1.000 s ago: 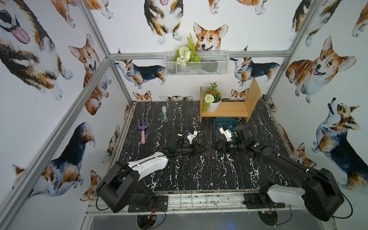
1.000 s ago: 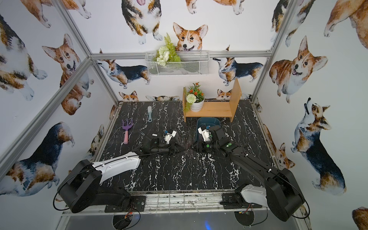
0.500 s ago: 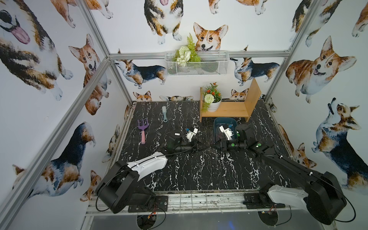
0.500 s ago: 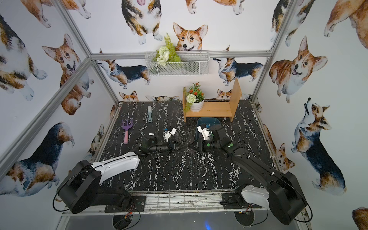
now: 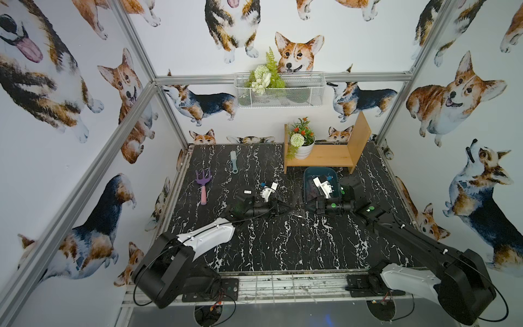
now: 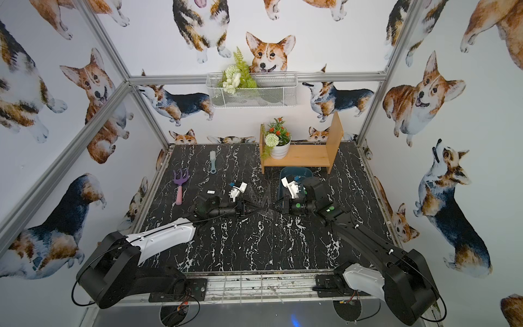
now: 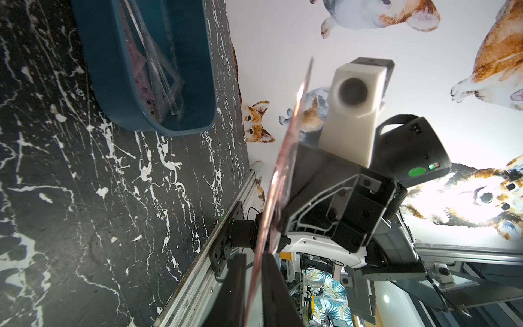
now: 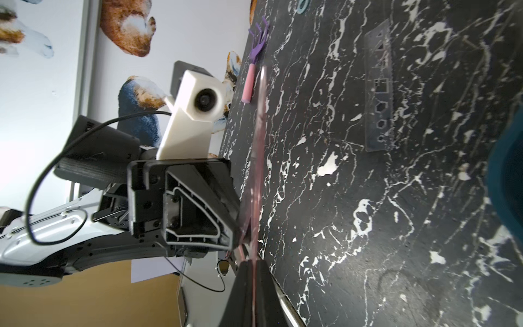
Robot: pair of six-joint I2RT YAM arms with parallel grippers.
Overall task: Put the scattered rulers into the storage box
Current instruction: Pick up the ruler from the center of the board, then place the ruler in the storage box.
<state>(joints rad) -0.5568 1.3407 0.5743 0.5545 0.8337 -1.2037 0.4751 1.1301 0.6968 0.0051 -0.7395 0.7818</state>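
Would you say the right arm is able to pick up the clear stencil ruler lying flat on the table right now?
Probably not yet: the right fingers are shut on the purple-tinted ruler, leaving none free for the clear stencil ruler, though nothing lies over it.

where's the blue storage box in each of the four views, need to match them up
top view: storage box at the table's back right, just in front of the wooden shelf.
top view: storage box in the same place.
left wrist: storage box's end, rulers inside.
right wrist: only a sliver of its wall, at the frame's edge.
shared landmark: the black marbled table.
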